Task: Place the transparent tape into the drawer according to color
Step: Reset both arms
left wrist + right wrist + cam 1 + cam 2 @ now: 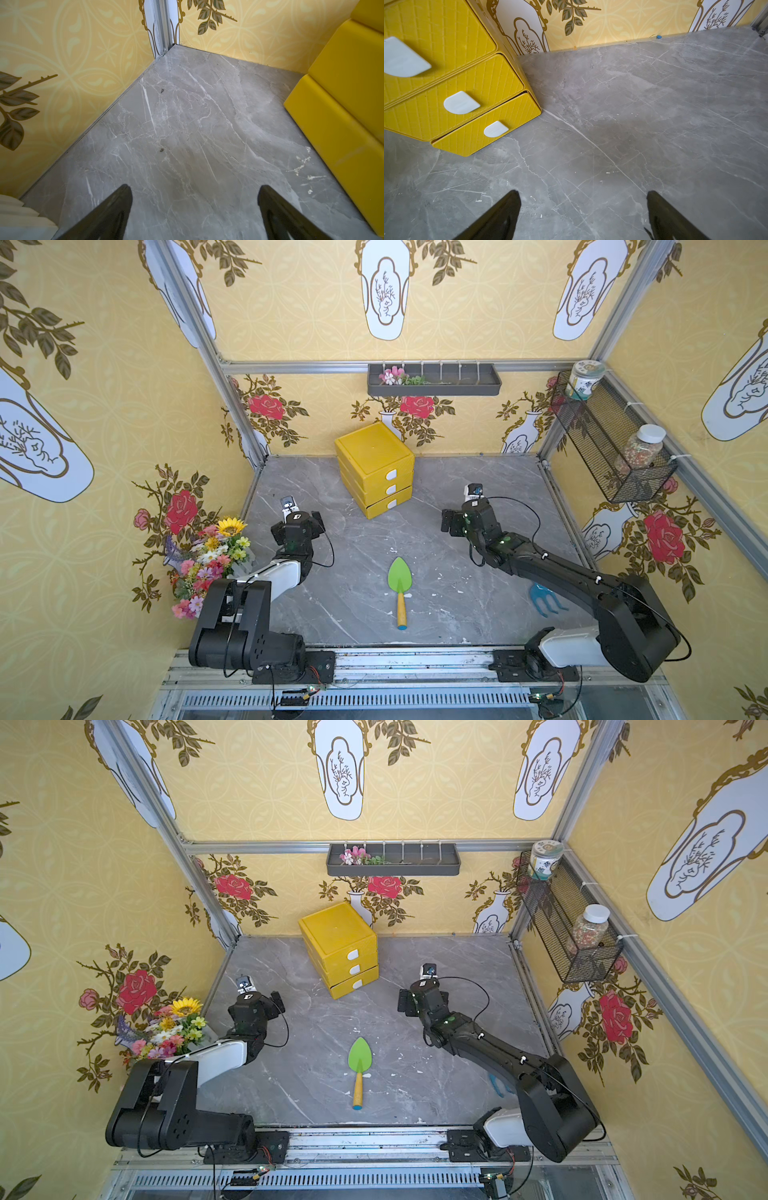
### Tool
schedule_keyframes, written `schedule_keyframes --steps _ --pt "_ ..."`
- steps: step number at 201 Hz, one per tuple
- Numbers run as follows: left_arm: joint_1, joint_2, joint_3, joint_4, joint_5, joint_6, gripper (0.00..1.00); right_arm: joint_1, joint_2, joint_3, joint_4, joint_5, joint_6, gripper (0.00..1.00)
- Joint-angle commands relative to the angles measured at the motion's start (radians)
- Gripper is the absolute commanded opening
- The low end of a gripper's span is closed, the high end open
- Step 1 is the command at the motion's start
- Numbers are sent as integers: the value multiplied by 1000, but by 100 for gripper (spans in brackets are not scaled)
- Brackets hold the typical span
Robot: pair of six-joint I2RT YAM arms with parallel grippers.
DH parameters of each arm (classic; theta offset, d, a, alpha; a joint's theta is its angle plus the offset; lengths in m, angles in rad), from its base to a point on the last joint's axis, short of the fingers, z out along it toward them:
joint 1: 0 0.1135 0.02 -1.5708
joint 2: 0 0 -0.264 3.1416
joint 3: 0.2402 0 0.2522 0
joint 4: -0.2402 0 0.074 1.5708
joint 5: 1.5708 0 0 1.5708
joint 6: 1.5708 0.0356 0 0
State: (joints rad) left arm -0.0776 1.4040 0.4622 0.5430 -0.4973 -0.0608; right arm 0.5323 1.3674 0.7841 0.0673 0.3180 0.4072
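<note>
You have the left arm (293, 533) hovering over the left side of the grey marble surface (357, 605); the left jaws stand wide apart, holding nothing. Your right arm (515, 556) hovers over the right side; the right jaws are also spread wide and empty. The yellow drawer unit (374, 466), 3 drawers, stands at the far middle, apart from both arms; its bottom drawer (488, 126) sits slightly proud. The transparent tape: you cannot tell where it is from these 4 views. A green trowel (400, 578) lies near the front centre.
</note>
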Motion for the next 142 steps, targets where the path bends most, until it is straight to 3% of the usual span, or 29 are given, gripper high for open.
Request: schedule_keyframes --steps 1,12,40,84,100,128,142 --pt "1 -9 -98 192 66 41 98 -9 -7 -16 73 -11 -3 97" --pt "4 -20 -166 316 86 52 99 -12 -7 -23 89 -27 -4 97" --pt "23 -50 -187 310 157 51 100 -15 -6 -29 123 -59 -29 97" --pt "23 -81 -230 362 169 56 100 -15 -35 -63 154 -55 -34 97" --pt "23 -87 -235 368 160 53 100 -15 -58 -92 179 -59 -40 97" --pt "23 -97 -274 431 28 1 100 -15 -82 -113 182 -46 -51 97" --pt "32 -115 -304 459 170 36 100 -17 -94 -117 182 -42 -53 97"
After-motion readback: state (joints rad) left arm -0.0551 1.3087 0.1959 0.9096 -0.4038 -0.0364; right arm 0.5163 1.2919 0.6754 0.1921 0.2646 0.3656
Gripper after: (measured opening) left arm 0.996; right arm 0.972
